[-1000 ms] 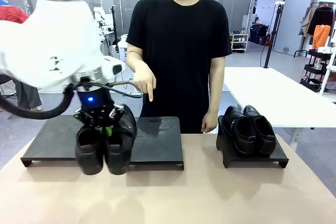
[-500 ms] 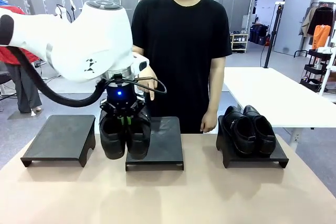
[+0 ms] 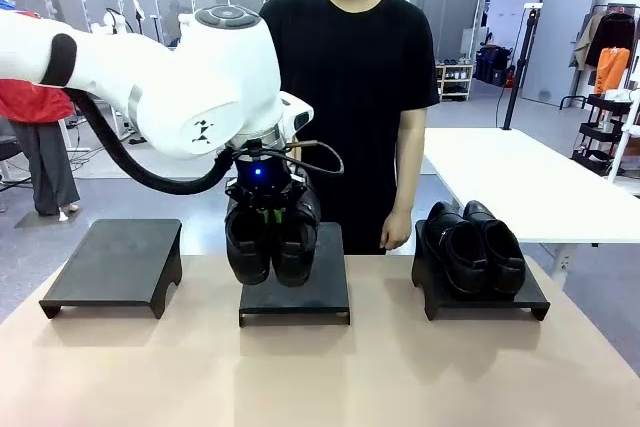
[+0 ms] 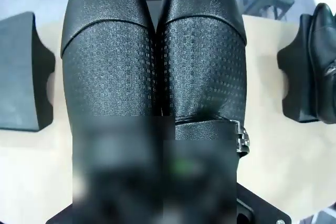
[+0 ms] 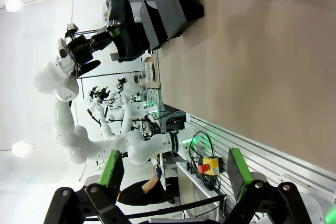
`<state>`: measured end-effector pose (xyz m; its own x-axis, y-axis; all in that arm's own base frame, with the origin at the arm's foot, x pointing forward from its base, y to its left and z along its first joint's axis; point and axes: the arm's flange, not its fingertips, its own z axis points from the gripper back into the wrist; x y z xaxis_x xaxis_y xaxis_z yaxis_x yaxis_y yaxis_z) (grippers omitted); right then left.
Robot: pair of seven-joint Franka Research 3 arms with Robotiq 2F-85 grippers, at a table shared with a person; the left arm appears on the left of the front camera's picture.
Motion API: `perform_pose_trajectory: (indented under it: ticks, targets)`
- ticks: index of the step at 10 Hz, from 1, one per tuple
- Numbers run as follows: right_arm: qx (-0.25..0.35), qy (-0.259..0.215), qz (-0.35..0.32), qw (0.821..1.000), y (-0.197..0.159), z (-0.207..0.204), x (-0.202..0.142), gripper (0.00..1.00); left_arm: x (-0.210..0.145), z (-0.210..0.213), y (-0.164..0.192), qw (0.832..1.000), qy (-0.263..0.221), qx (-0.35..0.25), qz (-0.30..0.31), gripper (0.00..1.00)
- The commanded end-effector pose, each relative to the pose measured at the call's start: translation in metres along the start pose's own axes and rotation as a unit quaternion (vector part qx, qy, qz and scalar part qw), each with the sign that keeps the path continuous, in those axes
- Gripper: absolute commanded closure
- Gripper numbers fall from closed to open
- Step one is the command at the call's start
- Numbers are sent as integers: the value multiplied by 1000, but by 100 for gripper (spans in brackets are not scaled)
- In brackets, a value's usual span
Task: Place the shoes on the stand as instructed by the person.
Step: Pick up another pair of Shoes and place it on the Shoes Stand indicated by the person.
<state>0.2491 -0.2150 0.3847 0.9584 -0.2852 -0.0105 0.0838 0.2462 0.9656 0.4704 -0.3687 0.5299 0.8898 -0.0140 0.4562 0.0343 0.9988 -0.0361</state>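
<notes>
On tan bench point(image 3: 320, 367): left tool point(image 3: 267, 215) clamped on buckled shoes point(image 3: 270, 242) above middle stand point(image 3: 295, 292); right tool point(image 5: 173, 174) spread wide.

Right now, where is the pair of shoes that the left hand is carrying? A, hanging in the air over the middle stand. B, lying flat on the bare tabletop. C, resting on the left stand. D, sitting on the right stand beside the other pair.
A: the left hand is shut on the held pair of shoes, toes toward the person above the middle stand; the other pair occupies the right stand.
</notes>
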Motion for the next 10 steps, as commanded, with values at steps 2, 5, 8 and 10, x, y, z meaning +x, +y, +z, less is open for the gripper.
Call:
perform_pose_trajectory:
  ticks: [2,5,8,10]
  targets:
    - [0,4,6,1000,1,2,-3,0,25,-20,-10,999,-40,-3,-4,88]
    - [0,4,6,1000,1,2,-3,0,24,-47,-17,998,-53,-27,2,88]
    - [0,4,6,1000,1,2,-3,0,27,-68,-20,998,-61,-19,2,88]
    - [0,4,6,1000,1,2,-3,0,25,-79,-21,998,-53,-19,-1,88]
